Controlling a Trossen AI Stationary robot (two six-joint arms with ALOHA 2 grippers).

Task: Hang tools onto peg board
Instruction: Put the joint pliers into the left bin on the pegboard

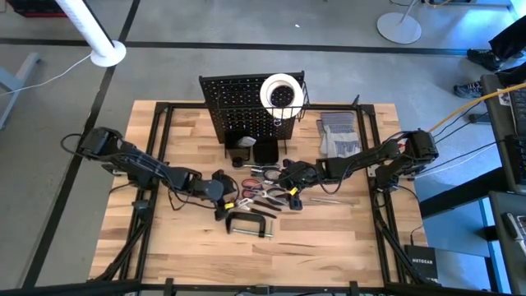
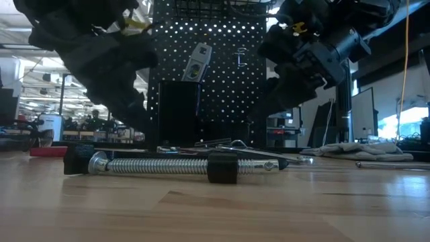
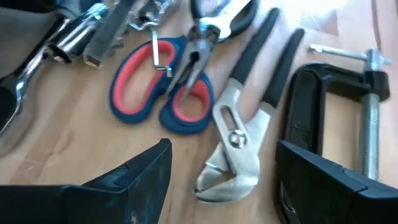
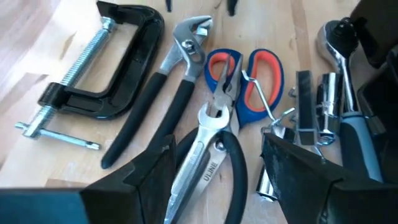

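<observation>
The black peg board [image 1: 246, 105] stands upright at the table's far middle, with the white tape roll [image 1: 279, 90] in its wire basket. Tools lie flat in a pile before it: a black C-clamp [image 1: 248, 222] [image 3: 336, 118], black-handled groove pliers [image 3: 239, 124] [image 4: 168, 81], red-and-blue-handled scissors [image 3: 161, 93] [image 4: 242, 81] and silver black-handled pliers [image 4: 208, 158]. My left gripper [image 3: 224, 183] is open above the groove pliers' jaw end. My right gripper [image 4: 214, 180] is open above the silver pliers. Neither touches a tool.
Grey work gloves [image 1: 339, 136] lie right of the peg board. A silver ratchet [image 4: 345, 87] and small metal pieces [image 4: 305, 106] lie beside the scissors. A grey tool [image 2: 196, 64] sticks up out of a black bin [image 2: 178, 101] on the board. Bare wood shows toward the near edge [image 1: 246, 263].
</observation>
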